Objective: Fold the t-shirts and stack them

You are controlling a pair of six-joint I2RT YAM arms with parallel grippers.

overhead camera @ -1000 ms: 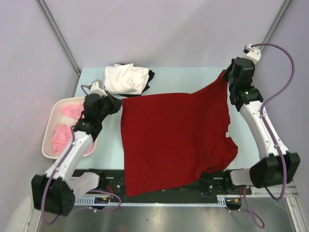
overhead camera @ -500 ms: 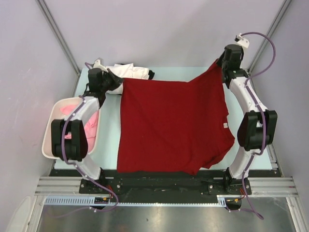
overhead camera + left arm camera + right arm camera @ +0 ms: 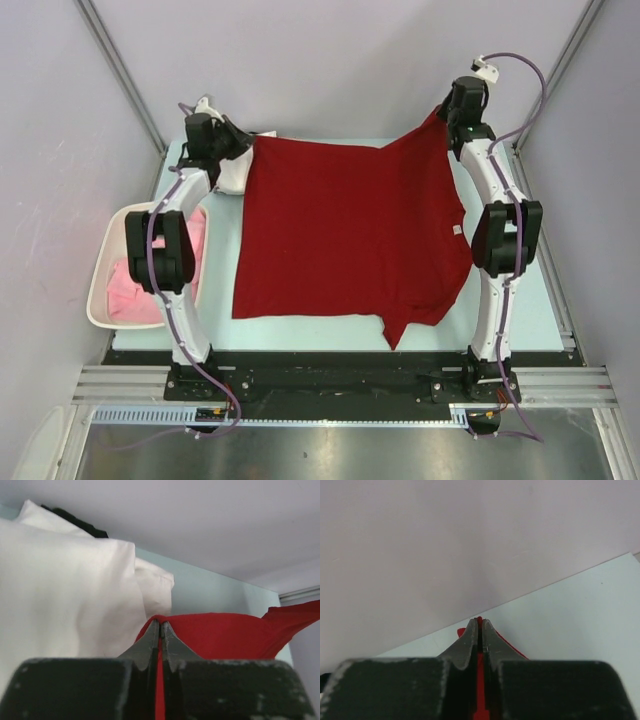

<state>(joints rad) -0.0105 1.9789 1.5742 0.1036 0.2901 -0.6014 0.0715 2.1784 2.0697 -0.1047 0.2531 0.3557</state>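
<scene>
a: both arms had reached farther out; near side of the dark red shirt (image 3: 350, 240) had drawn up onto the table (image 3: 300, 335).
b: grips?
a: left gripper (image 3: 160, 626) and right gripper (image 3: 479, 624) each clamped on a far corner. cloth trailed back toward the near edge, long axis left-right. white shirt (image 3: 65, 590) just beside the left one.

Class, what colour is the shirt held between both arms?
The shirt is dark red; top view shows it best.

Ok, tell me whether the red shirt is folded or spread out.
Spread out. The red shirt lies open across the table, its far corners pinched in the left claw and right claw.
</scene>
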